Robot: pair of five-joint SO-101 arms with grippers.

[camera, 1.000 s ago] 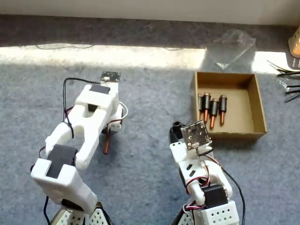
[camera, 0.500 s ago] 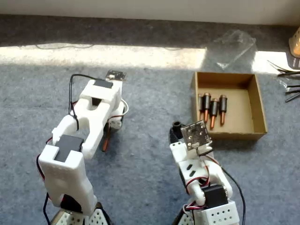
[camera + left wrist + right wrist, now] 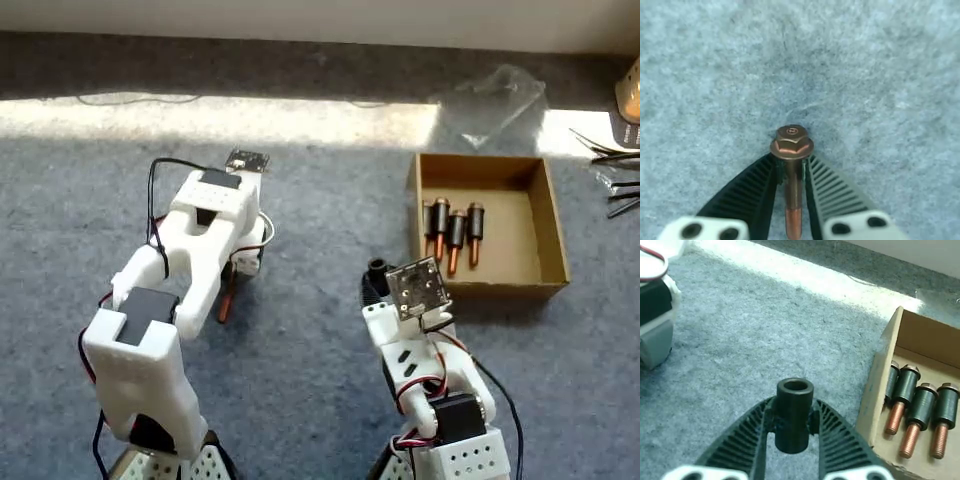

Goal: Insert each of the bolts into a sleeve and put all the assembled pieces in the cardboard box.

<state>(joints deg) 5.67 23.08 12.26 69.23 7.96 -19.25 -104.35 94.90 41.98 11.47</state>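
Note:
My left gripper [image 3: 792,167] is shut on a copper bolt [image 3: 792,165], hex head pointing away over the grey carpet; in the high view the bolt [image 3: 227,300] pokes out under the left arm. My right gripper [image 3: 792,422] is shut on a black sleeve [image 3: 794,412], held upright with its bore open on top; from above the sleeve [image 3: 377,270] sits just left of the cardboard box [image 3: 553,235]. Several assembled bolt-and-sleeve pieces [image 3: 455,233] lie side by side in the box [image 3: 875,390], seen also in the right wrist view as assembled pieces [image 3: 920,412].
A crumpled clear plastic bag [image 3: 495,100] lies behind the box. Black cable ties [image 3: 615,175] and an orange object sit at the far right edge. A sunlit strip crosses the carpet at the back. Open carpet lies between the two arms.
The left arm lowered and shifted slightly toward the back right with the bolt between one second and half a second ago, and is still moving slowly. The right arm has not moved.

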